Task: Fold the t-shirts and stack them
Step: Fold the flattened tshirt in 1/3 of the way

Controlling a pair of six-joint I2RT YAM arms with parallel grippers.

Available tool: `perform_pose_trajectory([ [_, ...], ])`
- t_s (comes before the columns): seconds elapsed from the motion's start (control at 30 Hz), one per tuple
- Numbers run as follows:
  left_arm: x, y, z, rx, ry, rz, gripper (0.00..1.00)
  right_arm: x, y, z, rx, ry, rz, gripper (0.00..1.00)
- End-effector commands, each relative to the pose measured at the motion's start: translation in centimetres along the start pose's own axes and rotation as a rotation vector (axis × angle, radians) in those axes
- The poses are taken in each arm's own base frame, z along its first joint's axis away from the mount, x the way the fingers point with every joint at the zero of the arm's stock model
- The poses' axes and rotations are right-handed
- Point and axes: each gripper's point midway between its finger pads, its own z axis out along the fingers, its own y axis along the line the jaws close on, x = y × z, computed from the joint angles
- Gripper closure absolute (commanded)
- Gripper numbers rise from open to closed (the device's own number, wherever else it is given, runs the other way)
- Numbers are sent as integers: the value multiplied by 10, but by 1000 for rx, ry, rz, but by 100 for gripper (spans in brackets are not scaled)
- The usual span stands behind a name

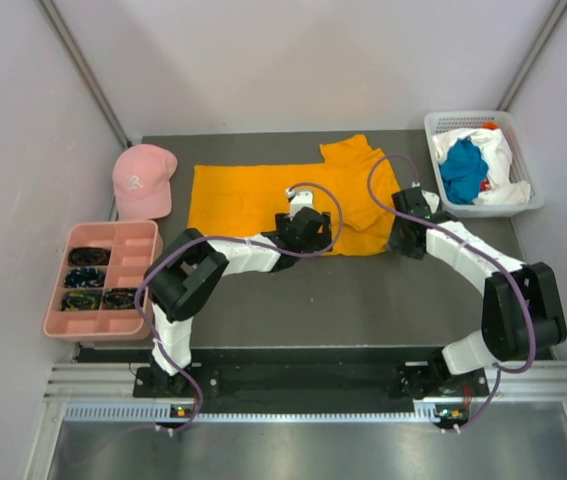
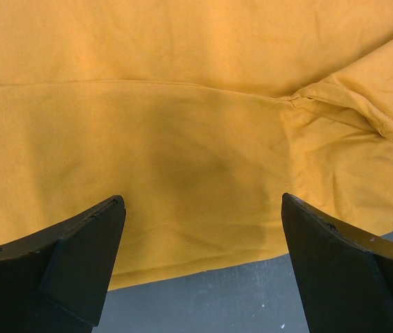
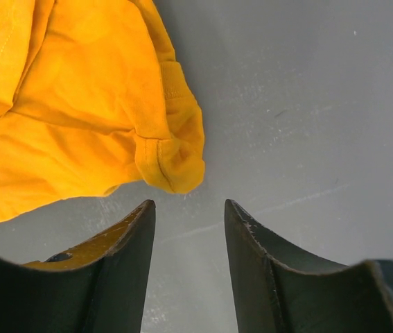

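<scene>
The left pincer [image 2: 203, 201] is spread wide over the big orange-yellow cloth t-shirt [image 2: 182, 104]; right pincer [image 3: 189, 205] is parted, gripping nothing, just off its right edge.

I get the top view from above and behind the arm bases [image 1: 163, 378], looking down over the whole table [image 1: 363, 300]. My two wrist cameras hover close, each sharing the orange-yellow t-shirt [image 1: 243, 195] with it.
</scene>
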Motion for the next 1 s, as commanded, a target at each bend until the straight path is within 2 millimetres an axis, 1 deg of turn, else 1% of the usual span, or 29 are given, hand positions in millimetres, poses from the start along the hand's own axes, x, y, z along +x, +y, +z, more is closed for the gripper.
perform_pose_trajectory([
  [0.0, -19, -9, 2, 15, -55, -19, 1, -11, 11, 3, -23, -38, 6, 56],
  [0.03, -17, -9, 2, 15, -53, -17, 1, -13, 13, 4, -24, -41, 6, 57],
  [0.13, -17, -7, 3, 10, -54, -18, 1, -14, 14, 8, -18, -40, 0, 66],
  [0.17, -17, -7, 3, 8, -53, -19, 1, -14, 14, 8, -19, -40, -3, 66],
  [0.37, -17, -6, 3, 4, -55, -17, 1, -18, 17, 17, -6, -36, -9, 67],
  [0.5, -16, -5, 4, 0, -55, -17, 1, -25, 23, 16, -22, -46, -9, 67],
  [0.7, -16, -5, 4, 0, -55, -13, 1, -35, 26, 14, -19, -64, -13, 66],
  [0.9, -16, -5, 4, -2, -55, -13, 1, -33, 26, 20, -6, -50, -22, 66],
  [0.97, -16, -4, 4, -3, -56, -13, 1, -32, 25, 21, -1, -48, -23, 71],
])
